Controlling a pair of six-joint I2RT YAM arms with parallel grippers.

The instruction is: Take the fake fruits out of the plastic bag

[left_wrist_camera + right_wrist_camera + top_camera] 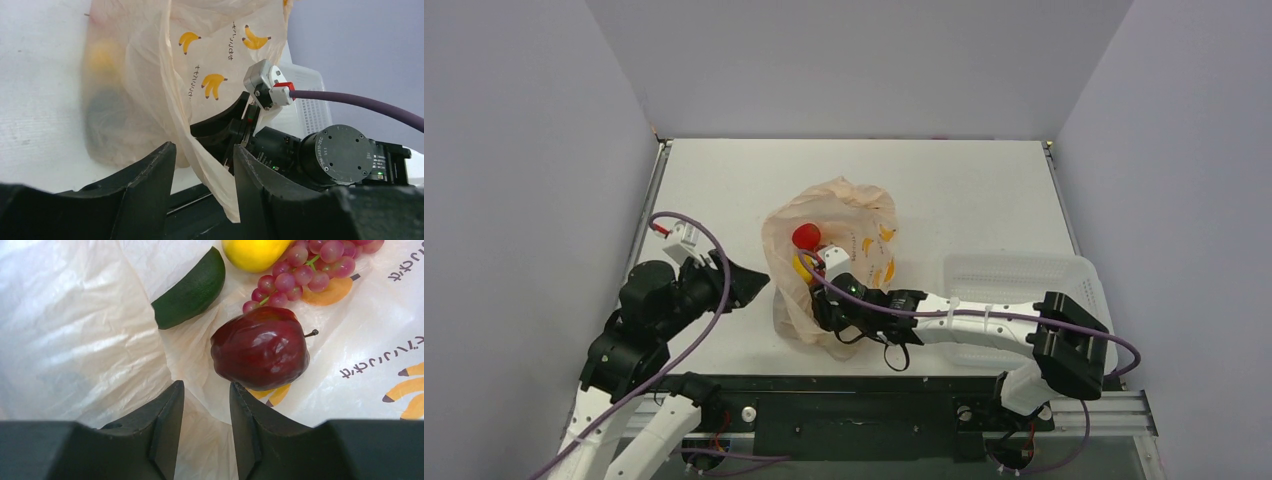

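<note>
Right gripper buried inside plastic bag.

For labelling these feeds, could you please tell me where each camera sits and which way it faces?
Top external: above and behind the robot, looking down at the table; both arms and the plastic bag show.
Left wrist: on the left arm, facing the bag's side; its jaws straddle a fold, right arm beyond.
Right wrist: inside the bag, facing the fake fruits; its jaws below.
Shared: the bag in all; top and left wrist share the white tray.
</note>
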